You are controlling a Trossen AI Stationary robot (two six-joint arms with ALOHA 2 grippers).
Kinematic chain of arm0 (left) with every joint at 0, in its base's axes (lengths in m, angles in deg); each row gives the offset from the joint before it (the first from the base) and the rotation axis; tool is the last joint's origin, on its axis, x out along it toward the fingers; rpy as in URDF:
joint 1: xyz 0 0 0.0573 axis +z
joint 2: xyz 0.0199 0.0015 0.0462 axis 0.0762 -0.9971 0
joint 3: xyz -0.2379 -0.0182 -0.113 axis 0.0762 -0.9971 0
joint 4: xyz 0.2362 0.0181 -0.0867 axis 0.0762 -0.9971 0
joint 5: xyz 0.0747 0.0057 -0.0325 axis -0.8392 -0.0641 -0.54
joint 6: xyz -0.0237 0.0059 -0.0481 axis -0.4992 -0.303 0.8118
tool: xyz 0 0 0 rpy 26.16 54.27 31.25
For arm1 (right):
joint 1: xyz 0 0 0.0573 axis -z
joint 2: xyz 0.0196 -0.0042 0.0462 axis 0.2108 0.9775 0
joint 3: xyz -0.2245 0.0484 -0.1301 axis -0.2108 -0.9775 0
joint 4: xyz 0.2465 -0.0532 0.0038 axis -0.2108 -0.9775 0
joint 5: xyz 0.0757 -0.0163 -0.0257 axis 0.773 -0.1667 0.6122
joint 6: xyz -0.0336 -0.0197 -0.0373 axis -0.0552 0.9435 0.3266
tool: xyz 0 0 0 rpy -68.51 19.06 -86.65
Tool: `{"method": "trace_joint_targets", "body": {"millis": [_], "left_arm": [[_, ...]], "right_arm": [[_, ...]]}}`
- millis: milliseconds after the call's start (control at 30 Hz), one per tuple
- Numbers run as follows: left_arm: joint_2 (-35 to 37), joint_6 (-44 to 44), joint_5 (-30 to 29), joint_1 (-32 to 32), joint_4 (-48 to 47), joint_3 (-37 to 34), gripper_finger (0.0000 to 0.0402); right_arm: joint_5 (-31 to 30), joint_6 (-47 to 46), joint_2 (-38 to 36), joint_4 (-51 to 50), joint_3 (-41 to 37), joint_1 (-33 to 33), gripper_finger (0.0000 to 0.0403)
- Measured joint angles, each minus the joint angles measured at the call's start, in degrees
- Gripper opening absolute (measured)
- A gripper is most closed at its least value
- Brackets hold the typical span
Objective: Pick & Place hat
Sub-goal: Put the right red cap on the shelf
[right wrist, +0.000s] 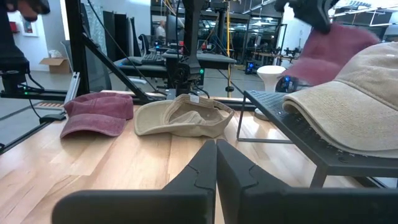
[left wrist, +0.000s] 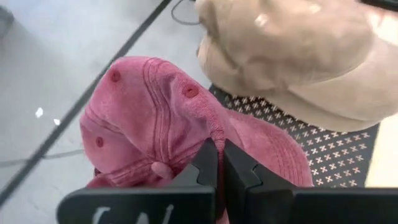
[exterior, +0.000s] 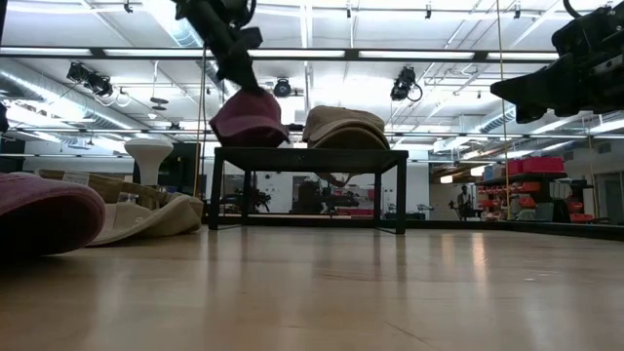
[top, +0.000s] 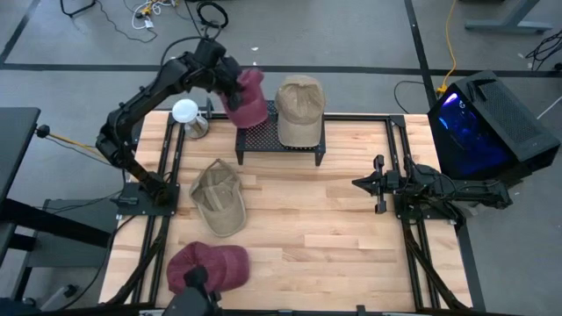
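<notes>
The left end effector [top: 230, 88] is clamped on a red hat [top: 247, 99] at the black mesh rack's [top: 263, 139] left end — beside a tan hat [top: 299, 110] resting there. The right end effector [top: 364, 183], fingers together, waits over the counter [top: 316, 228].

Robotics lab, exposed ceiling ducts [exterior: 58, 78], track spotlights [exterior: 405, 83], floor cables [top: 149, 13], workstations behind [right wrist: 155, 59]

High view evenly bright, soft shadows under mesh rack [top: 279, 140]. Low view backlit by ceiling lights [exterior: 283, 88]; glossy sheen on table [exterior: 322, 292], near maroon cap [exterior: 44, 210] blurred. Left wrist view: tan hat [left wrist: 298, 56] overexposed, soft focus. Right wrist view: distant pink cap [right wrist: 336, 46] motion-blurred, room behind dimmer.
</notes>
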Motion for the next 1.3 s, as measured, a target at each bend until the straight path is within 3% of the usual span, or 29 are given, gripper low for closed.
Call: {"method": "trace_joint_targets", "body": {"millis": [200,900,1300], "left_arm": [[0.0,-6.6,3.0,-1.7,-2.7,4.3,0.0005],[-0.4,-14.9,4.8,-2.6,-7.4,4.4,0.0005],[-0.5,-15.0,5.0,-4.3,-4.7,-2.2,0.0005]], "right_arm": [[0.0,0.0,0.0,0.0,0.0,0.0,0.001],[0.0,0.0,0.0,0.0,0.0,0.0,0.001],[0.0,0.0,0.0,0.0,0.0,0.0,0.001]]}}
